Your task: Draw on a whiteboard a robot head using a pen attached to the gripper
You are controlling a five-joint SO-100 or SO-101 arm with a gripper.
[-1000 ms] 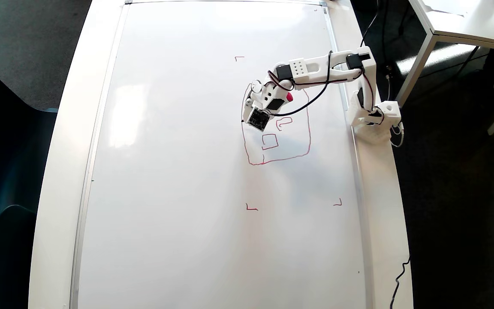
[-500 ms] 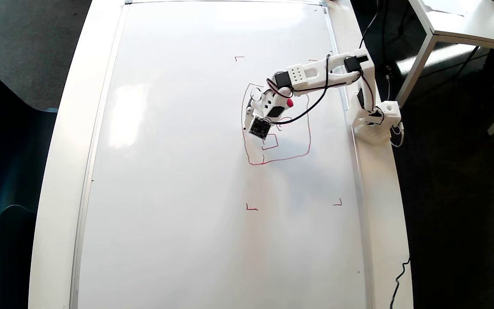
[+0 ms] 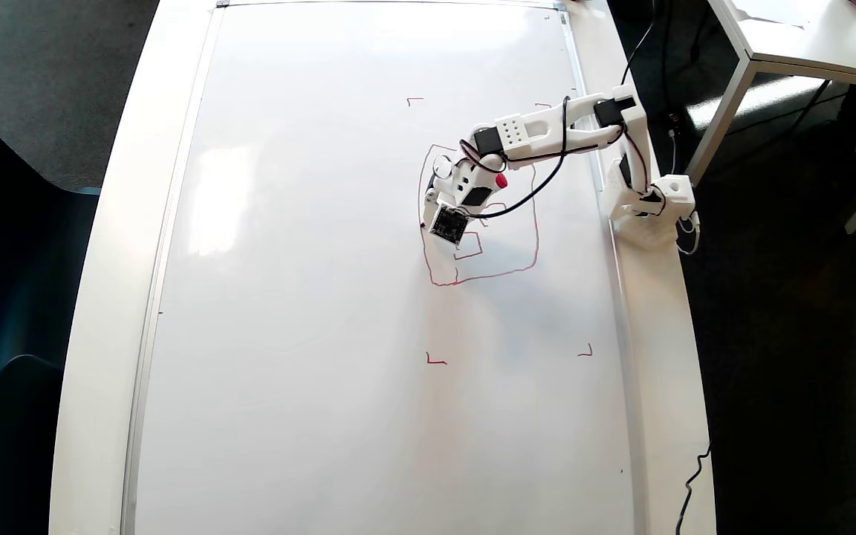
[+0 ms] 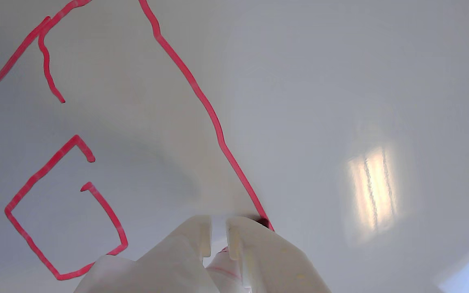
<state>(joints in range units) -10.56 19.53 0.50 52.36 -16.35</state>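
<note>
Fingers of our gripper (image 4: 217, 232) sit close together around the pen (image 4: 225, 266), whose dark tip touches the whiteboard (image 4: 340, 81) at the outline of the robot head (image 3: 536, 238). We judge the pen light, stiff and slick, best clamped mid-barrel; the glossy board will let it skate. In the overhead view the gripper (image 3: 428, 212) sits at nine o'clock of the drawing, an open square at six.

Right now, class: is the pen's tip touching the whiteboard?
Touching. In the wrist view the dark tip of the pen meets the whiteboard exactly where the red line of the robot head ends, beside the gripper, with no gap showing.
</note>
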